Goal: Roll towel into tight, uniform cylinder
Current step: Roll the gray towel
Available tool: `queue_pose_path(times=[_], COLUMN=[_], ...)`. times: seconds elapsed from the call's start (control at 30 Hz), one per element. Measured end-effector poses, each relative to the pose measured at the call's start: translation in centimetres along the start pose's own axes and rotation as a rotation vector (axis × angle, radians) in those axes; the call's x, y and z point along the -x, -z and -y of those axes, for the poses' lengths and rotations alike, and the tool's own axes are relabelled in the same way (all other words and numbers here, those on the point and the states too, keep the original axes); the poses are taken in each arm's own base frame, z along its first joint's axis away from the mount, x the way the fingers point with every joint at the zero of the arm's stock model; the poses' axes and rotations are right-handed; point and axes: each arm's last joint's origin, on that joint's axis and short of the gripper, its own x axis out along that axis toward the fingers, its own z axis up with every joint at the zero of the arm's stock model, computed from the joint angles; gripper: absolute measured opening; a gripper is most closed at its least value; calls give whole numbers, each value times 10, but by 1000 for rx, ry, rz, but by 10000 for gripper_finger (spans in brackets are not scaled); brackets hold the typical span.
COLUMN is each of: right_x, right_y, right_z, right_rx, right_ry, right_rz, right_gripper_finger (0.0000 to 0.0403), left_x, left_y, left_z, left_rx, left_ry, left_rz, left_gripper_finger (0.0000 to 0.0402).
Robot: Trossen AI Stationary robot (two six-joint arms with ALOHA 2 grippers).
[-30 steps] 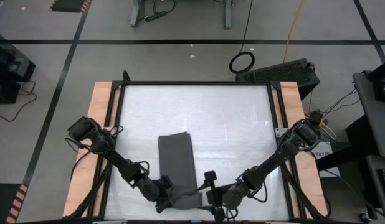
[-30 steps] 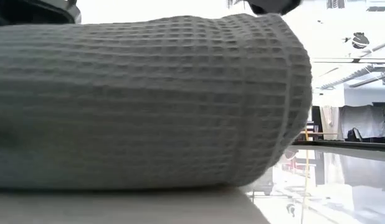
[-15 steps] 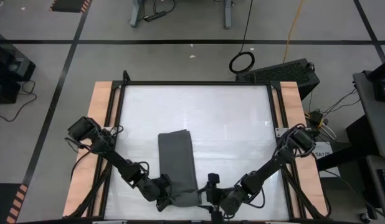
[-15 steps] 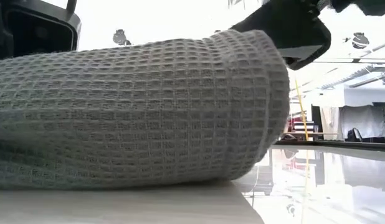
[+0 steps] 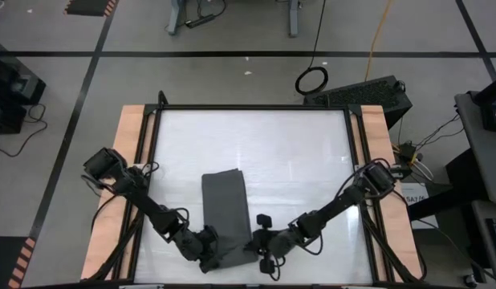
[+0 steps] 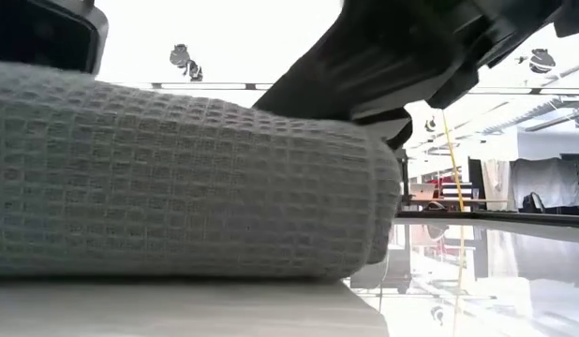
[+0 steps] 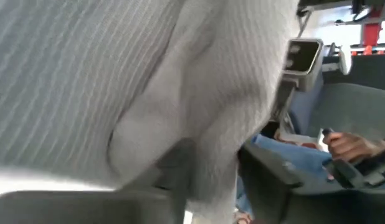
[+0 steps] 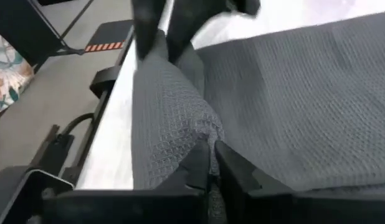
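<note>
Towel point(image 5: 225, 210) lies flat on the counter point(image 5: 296, 152) as a long folded strip, its near end turned over into the first fold of a roll point(image 8: 174, 118) at the counter's near edge. Left hand point(image 5: 206, 250) sits at that end's left corner; its grip is opening, cloth fills its wrist view. Right hand point(image 8: 210, 163) is clenched on the fold's right edge.

Judgement: roll only just begun. To do well, keep both hands level and advancing together so the fold stays square to the strip. Pull back slightly for tension. Uneven travel would likely cone the roll.
</note>
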Motion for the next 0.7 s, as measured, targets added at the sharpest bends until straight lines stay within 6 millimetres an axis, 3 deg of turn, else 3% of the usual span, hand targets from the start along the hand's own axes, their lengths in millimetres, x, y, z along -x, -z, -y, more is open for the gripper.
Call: queue_pose_path(times=[0.2,0.37,0.47,0.57,0.7], right_x=[-8,-12,-12,-12,-12], right_y=[2,0,0,0,0], right_z=[13,18,19,20,20], right_rx=[-25,-37,-37,-43,-71], right_ry=[-25,-32,-29,-29,-31], right_rz=[-55,-48,-49,-50,-47], right_gripper_finger=[19,5,4,10,19], left_x=[39,66,63,49,32], left_y=[2,0,1,2,6], left_z=[14,14,2,-5,-3], left_rx=[27,-46,-134,-201,-222], left_ry=[-22,-109,-239,-273,-188], left_rz=[-20,144,236,193,122], left_gripper_finger=[248,281,282,282,282])
